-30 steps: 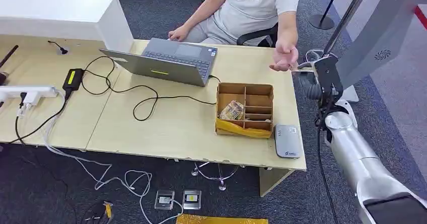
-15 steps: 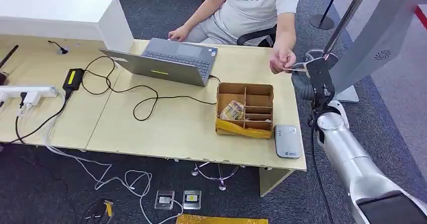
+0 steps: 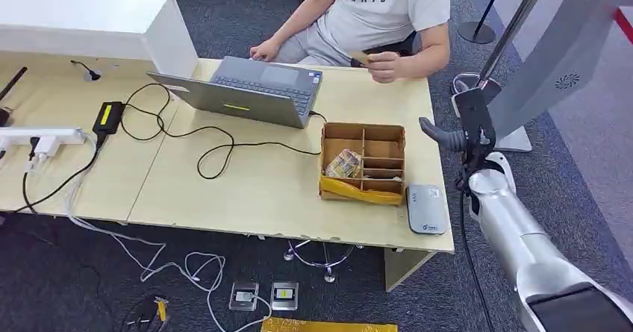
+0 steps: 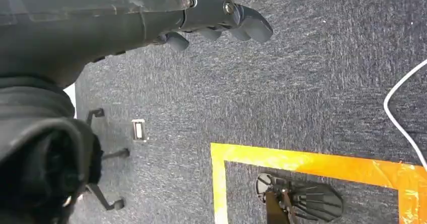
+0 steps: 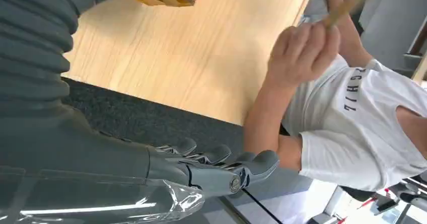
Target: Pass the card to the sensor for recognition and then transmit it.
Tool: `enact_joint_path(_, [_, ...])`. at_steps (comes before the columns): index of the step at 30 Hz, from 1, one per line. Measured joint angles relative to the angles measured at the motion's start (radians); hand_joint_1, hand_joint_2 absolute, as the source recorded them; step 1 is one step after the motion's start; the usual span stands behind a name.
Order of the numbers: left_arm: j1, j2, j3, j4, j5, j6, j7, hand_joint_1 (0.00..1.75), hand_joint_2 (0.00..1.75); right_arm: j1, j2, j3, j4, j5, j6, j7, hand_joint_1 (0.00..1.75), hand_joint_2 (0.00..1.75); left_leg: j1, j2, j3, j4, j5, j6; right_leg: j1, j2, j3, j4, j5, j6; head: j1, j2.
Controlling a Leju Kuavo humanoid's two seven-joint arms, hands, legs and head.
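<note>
Pale wood makes up the long desk (image 3: 246,190), the biggest thing in the head view, set on dark grey carpet (image 3: 89,272). At its far edge sits a person in a white T-shirt (image 3: 381,11), one hand on the grey laptop (image 3: 250,89) and the other hand (image 3: 384,65) raised over the desk's far right corner, pinching the tan card (image 3: 360,57) between its fingers. The right wrist view shows that same hand (image 5: 302,50) with the card (image 5: 347,2) sticking out beyond the fingertips, blurred.

A white counter block (image 3: 89,19) stands at the far left of the desk. A silver right arm (image 3: 522,250) rises along the desk's right end, and the right hand (image 3: 455,134) hangs beside that edge, well apart from the card. Its fingers are spread and hold nothing; in the right wrist view the fingers (image 5: 221,166) lie loosely extended over carpet next to the desk edge.

Near the right end of the desk is a brown partitioned box (image 3: 363,164) with yellow tape along its near side. Just beside it, at the near right corner, lies the grey card sensor (image 3: 425,210). A black cable (image 3: 201,142) loops from a power brick (image 3: 109,116) toward the laptop.

The left hand (image 4: 201,20) hangs over the carpet, its fingers partly curled with nothing in them, above orange floor tape (image 4: 312,163).
</note>
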Motion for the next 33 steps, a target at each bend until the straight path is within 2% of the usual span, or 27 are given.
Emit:
enact_joint_path(9, [0.0,0.0,0.0,0.0,-0.005,-0.002,0.0,0.0,0.0,0.005,-0.004,0.008,-0.002,-0.007,-0.006,0.002,0.0,1.75,0.0,0.0,0.0,0.0,0.0,0.0,0.0,0.0,0.0,0.0,0.0,0.0,0.0,0.0])
enact_joint_path(14, [0.0,0.0,0.0,0.0,-0.013,-0.003,0.0,0.0,0.0,0.029,-0.031,0.008,-0.053,0.023,-0.006,0.052,0.0,1.75,0.0,0.0,0.0,0.0,0.0,0.0,0.0,0.0,0.0,0.0,0.0,0.0,0.0,0.0])
enact_joint_path(17, [0.002,0.001,0.0,0.0,-0.02,-0.003,0.0,0.0,0.0,0.074,-0.069,0.007,-0.162,0.129,-0.002,0.137,0.0,1.75,0.0,0.0,0.0,0.0,0.0,0.0,0.0,0.0,0.0,0.0,0.0,0.0,0.0,0.0])
enact_joint_path(21, [0.003,0.001,0.0,0.0,-0.022,-0.003,0.0,0.0,0.0,0.135,-0.127,0.002,-0.354,0.226,0.043,0.251,0.0,1.75,0.0,0.0,0.0,0.0,0.0,0.0,0.0,0.0,0.0,0.0,0.0,0.0,0.0,0.0])
enact_joint_path(29, [0.012,0.002,0.001,0.0,-0.016,-0.002,0.0,0.0,0.0,0.22,-0.196,-0.014,-0.629,0.374,0.093,0.325,0.0,1.75,0.0,0.001,0.0,0.0,0.0,0.0,0.0,0.001,0.0,0.0,0.0,0.0,0.0,0.0])
enact_joint_path(33, [0.019,0.002,0.013,0.0,0.002,0.003,0.0,0.0,0.0,0.237,-0.216,-0.013,-0.726,0.413,0.104,0.333,0.0,1.75,0.0,0.002,0.0,0.0,0.0,0.0,0.0,0.002,0.0,0.0,0.0,0.0,0.0,0.0])
